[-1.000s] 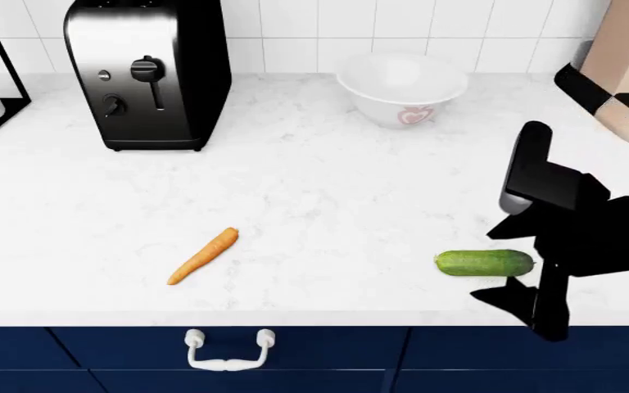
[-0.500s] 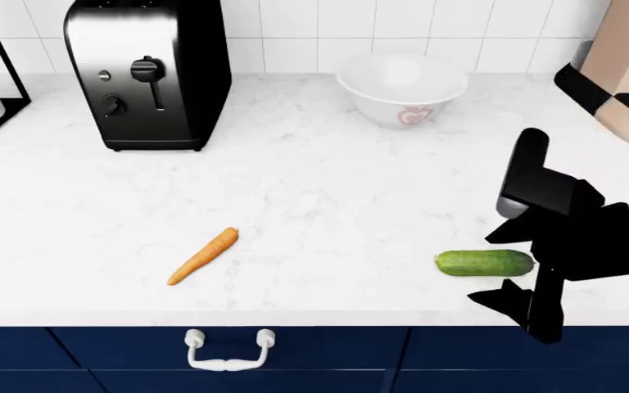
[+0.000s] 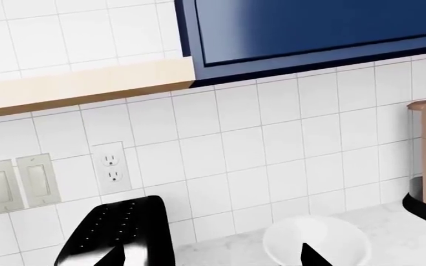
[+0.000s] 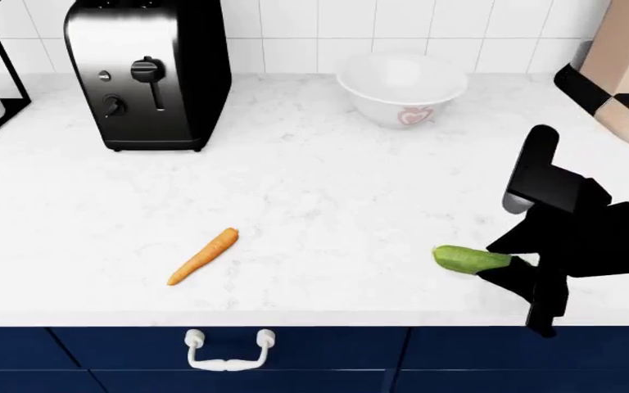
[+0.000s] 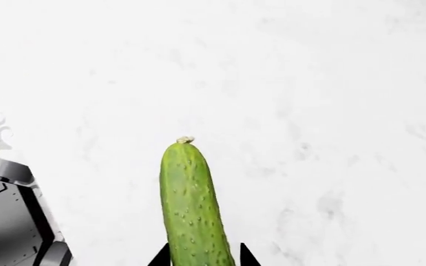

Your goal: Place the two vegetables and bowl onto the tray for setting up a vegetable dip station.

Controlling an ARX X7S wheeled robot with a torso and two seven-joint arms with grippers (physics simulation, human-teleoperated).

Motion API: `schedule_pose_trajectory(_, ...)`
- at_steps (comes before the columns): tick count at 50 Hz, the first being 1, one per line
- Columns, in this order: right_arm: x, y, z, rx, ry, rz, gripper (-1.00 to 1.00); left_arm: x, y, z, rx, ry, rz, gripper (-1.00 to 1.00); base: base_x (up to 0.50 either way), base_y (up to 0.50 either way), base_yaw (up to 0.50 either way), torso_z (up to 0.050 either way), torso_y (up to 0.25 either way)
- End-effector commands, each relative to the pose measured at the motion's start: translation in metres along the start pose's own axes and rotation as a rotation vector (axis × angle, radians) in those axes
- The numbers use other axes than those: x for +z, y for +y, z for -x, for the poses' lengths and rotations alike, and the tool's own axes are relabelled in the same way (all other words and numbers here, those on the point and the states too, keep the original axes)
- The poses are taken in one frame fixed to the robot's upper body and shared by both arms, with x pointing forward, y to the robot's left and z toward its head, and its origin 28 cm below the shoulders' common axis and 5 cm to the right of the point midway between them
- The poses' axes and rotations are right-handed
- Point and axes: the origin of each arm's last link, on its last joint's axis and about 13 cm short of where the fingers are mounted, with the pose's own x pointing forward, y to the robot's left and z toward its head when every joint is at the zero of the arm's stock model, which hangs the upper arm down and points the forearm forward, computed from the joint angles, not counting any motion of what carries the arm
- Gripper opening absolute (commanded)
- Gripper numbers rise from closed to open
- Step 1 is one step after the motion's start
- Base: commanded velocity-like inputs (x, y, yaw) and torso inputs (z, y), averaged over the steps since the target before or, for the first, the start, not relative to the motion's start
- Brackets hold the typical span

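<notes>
White tabletop (image 4: 326, 188) all around. Right end effector (image 5: 202, 257) wrapped round the near end of the cucumber (image 5: 191, 205), fingertips on both sides, seemingly squeezing. Best to hold tight, lift slowly, keep level. No tray in sight.

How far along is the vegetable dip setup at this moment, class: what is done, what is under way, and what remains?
Done: nothing; no tray appears in any view. Under way: the right gripper straddles the cucumber, fingertips either side of it on the counter; whether it is gripped is unclear. Left: the carrot lies untouched, the bowl sits by the backsplash, and all three must still reach the tray.
</notes>
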Motion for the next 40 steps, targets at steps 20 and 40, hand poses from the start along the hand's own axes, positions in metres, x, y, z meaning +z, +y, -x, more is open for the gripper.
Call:
schedule_pose_trajectory(20, 0.042, 0.004, 0.023, -0.186, -0.243, 0.064, -1.0, 0.0, 0.001, 0.0, 0.002, 0.002, 0.002, 1.0, 0.0, 0.0, 0.0, -0.001, 0.0)
schedule_pose_trajectory(40, 0.098, 0.057, 0.047, -0.641, -0.684, -0.173, -1.0, -0.003, 0.002, 0.005, 0.008, 0.012, 0.0, 1.0, 0.0, 0.0, 0.0, 0.0, 0.0)
